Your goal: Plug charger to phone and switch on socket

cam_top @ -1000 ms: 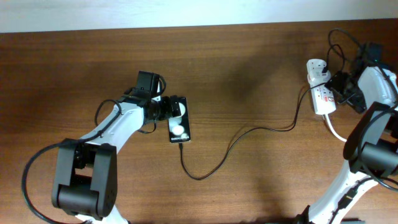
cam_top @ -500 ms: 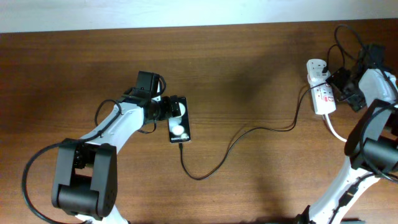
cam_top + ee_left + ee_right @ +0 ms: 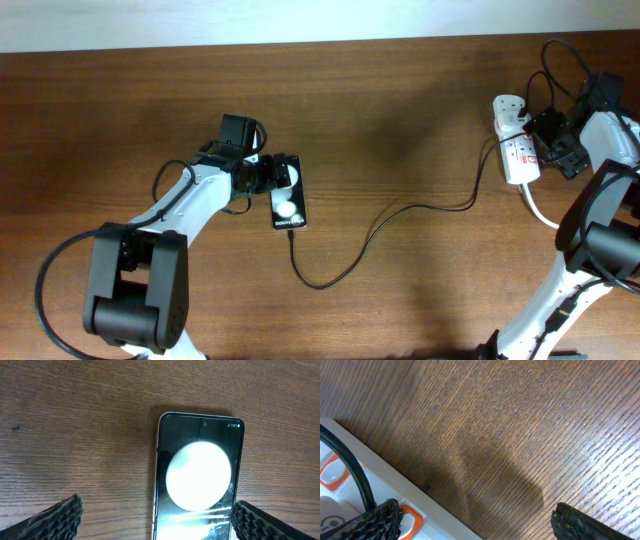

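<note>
- Left wrist view: the glossy black rectangular phone (image 3: pixel 197 480) runs off the bottom edge, so its near end is out of sight.
- Of the left gripper (image 3: pixel 162 517), only the ribbed black fingertips (image 3: pixel 55 520) show, in the bottom corners.
- Overhead: the left gripper (image 3: pixel 282 173) partly hides the phone's (image 3: pixel 288 208) upper end.
- The plug tip (image 3: pixel 291 234) of the thin black charger cable (image 3: pixel 400 212) is too small to tell whether it is seated.
- Right wrist view: the white plastic power strip (image 3: pixel 390 485) is cut off by the left and bottom edges.
- Overhead: the power strip's (image 3: pixel 520 155) red switches are too small to read, and the right gripper (image 3: pixel 550 143) blends into dark cables.
</note>
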`<state>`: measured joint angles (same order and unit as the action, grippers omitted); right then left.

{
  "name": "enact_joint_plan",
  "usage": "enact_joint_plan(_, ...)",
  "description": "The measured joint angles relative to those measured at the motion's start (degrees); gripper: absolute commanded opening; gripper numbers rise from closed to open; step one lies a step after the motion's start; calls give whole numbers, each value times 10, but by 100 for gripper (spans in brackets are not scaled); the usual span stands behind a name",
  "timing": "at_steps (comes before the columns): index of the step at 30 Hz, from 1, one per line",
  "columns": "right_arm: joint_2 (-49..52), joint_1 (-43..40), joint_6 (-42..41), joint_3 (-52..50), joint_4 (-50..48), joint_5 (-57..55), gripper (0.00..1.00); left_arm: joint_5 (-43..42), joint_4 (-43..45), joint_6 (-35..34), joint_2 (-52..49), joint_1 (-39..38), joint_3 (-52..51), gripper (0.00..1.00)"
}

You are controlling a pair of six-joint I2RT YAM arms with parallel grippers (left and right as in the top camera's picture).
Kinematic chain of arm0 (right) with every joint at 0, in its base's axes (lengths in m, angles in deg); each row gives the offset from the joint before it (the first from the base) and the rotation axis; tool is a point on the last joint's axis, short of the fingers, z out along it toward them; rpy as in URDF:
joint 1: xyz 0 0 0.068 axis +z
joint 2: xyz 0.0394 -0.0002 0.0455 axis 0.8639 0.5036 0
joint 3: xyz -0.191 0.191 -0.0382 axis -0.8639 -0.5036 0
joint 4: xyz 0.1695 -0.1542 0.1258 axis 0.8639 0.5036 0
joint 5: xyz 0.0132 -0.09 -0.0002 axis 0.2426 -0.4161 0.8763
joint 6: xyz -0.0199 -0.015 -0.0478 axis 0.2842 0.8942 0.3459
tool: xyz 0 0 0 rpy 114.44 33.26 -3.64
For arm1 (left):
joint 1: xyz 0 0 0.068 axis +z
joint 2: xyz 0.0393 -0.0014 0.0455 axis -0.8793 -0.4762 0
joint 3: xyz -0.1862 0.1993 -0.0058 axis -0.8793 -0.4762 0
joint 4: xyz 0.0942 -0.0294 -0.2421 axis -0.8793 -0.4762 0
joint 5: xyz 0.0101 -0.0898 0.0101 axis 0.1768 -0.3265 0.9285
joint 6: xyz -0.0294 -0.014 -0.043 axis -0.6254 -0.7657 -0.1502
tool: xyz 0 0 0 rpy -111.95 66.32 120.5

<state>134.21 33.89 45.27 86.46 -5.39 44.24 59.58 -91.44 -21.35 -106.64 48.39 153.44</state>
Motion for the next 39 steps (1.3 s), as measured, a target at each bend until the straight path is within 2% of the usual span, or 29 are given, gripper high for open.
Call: enact_joint_plan(39,-3,-8,16,7,46,30,99,0,0,0,0,0,0,99)
